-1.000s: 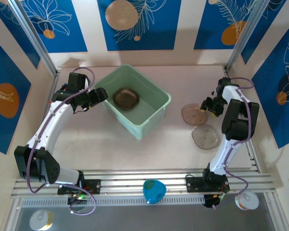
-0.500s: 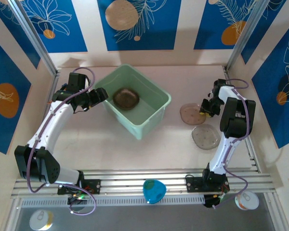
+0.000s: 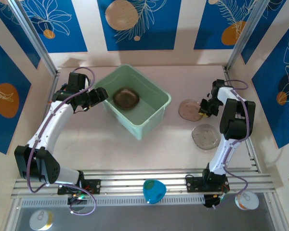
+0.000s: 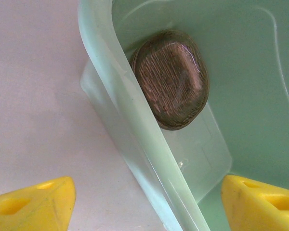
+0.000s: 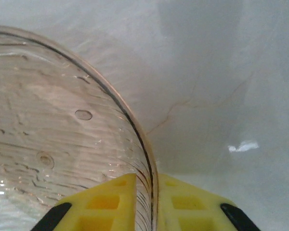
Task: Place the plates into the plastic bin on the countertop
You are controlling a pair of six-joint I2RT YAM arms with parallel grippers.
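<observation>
The mint-green plastic bin [image 3: 156,113] stands at the middle of the countertop [image 3: 111,144], with a stack of brownish plates [image 3: 125,98] on its floor [image 4: 172,85]. My left gripper [image 3: 100,94] hangs open at the bin's left rim [image 4: 135,144], one yellow finger outside [image 4: 33,204] and one inside. At the right, my right gripper [image 3: 203,109] is shut on the rim of a pinkish translucent plate [image 3: 189,109]; its yellow fingers [image 5: 106,202] pinch that plate's edge [image 5: 62,134]. A clear-greyish plate [image 3: 205,136] lies flat just in front of it.
Metal frame posts [image 3: 36,41] stand at the back corners and a rail [image 3: 149,180] runs along the near edge. A blue cup-like thing [image 3: 154,190] sits on the rail. Patterned blue walls close in both sides.
My right gripper has closed on the pinkish plate's rim and shifted it slightly left and back. The left arm has not moved.
</observation>
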